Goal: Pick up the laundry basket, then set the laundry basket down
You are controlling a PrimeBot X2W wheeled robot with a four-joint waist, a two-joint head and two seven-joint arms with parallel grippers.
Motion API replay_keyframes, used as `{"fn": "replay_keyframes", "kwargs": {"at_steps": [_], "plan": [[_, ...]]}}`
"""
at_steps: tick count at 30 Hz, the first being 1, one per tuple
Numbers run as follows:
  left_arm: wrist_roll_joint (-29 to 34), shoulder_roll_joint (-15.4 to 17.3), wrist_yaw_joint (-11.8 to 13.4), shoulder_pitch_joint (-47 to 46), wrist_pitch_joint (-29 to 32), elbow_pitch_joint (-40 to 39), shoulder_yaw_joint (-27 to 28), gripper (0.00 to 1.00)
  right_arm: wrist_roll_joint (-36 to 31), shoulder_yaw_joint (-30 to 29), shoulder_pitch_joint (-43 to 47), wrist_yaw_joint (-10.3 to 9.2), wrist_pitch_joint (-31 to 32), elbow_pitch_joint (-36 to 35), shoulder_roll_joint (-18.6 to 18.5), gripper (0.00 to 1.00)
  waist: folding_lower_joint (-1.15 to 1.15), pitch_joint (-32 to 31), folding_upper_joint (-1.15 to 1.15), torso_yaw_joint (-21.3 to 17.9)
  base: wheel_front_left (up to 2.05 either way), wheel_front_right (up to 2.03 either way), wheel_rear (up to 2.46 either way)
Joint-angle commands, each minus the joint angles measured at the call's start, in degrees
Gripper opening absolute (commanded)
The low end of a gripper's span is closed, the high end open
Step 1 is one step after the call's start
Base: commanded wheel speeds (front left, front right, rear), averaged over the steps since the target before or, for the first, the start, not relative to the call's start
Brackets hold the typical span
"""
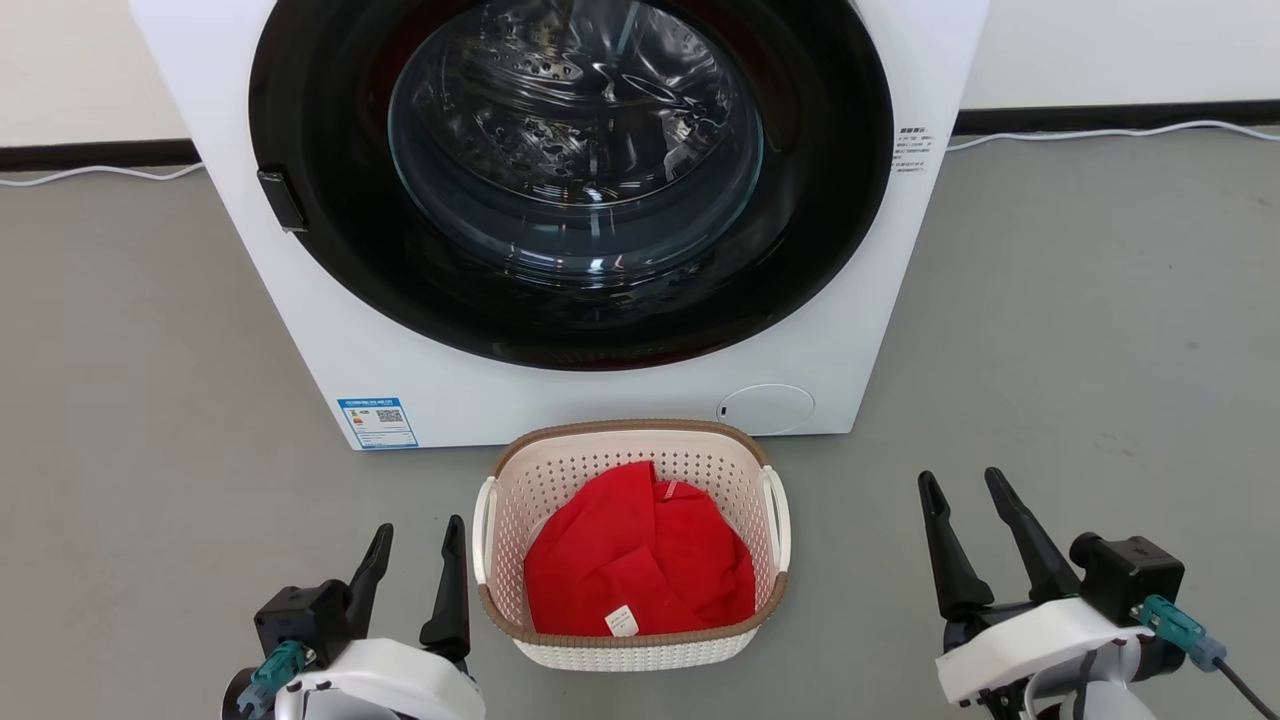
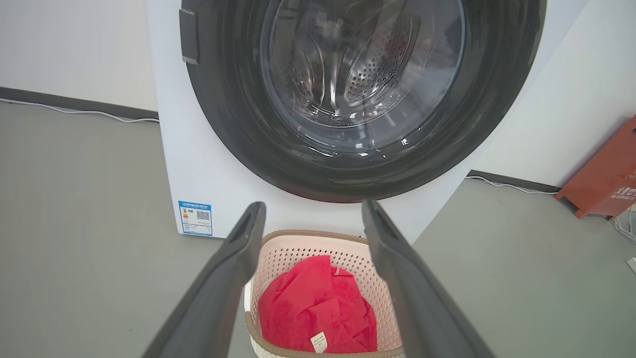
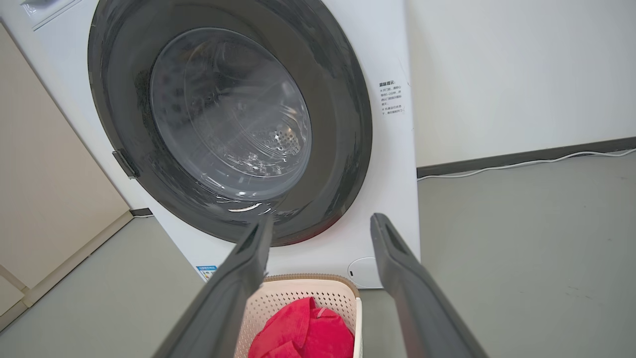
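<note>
Cream perforated plastic laundry basket [image 1: 560,470] lies at 3 o'clock, just beside the left gripper [image 1: 420,527]. The right gripper [image 1: 960,476] is farther off. Both sets of fingers are spread and empty.

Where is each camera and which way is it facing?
Head view: above, looking down at the laundry basket before the washing machine; open left tool and right tool flank it.
Left wrist view: low left of the basket, facing the machine between its own fingers.
Right wrist view: low right, likewise.
All share basket and machine.
</note>
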Motion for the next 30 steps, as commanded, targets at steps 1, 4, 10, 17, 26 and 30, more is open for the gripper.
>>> {"fn": "replay_keyframes", "kwargs": {"at_steps": [1,4,10,17,26,30], "plan": [[-0.82,0.52,-0.08,-2.59,-0.35,-1.25,1.81,1.00,0.24,1.45,-2.62,0.41,-0.61,-1.06,-0.03,1.00,0.00,0.05,0.00,0.03,0.00,0.00,0.00],[-0.86,0.52,-0.12,-2.66,-0.35,-1.26,1.84,1.00,0.20,1.47,-2.70,0.41,-0.61,-0.99,0.05,1.00,0.00,0.14,0.00,0.01,0.00,0.00,0.00],[-1.00,0.52,-0.07,-2.75,-0.35,-1.25,1.93,1.00,0.21,1.58,-2.83,0.41,-0.61,-0.95,0.11,1.00,0.00,0.18,0.00,-0.13,0.00,0.00,0.00],[-1.22,0.52,0.00,-2.68,-0.35,-1.26,1.89,1.00,0.28,1.77,-2.68,0.41,-0.61,-0.96,0.11,1.00,0.00,0.08,0.00,-0.28,0.00,0.00,0.00],[-2.71,-0.18,-0.31,0.28,0.47,1.27,0.37,0.00,1.13,0.47,-0.17,0.00,0.33,1.19,0.42,0.00,0.01,-0.02,0.00,-0.38,0.00,0.00,0.00],[-5.05,-0.15,-0.51,0.22,1.21,1.03,0.81,0.00,3.52,0.03,-0.07,0.01,1.02,0.86,0.53,0.00,0.12,-0.19,0.00,-0.30,0.00,0.00,0.00]]}}
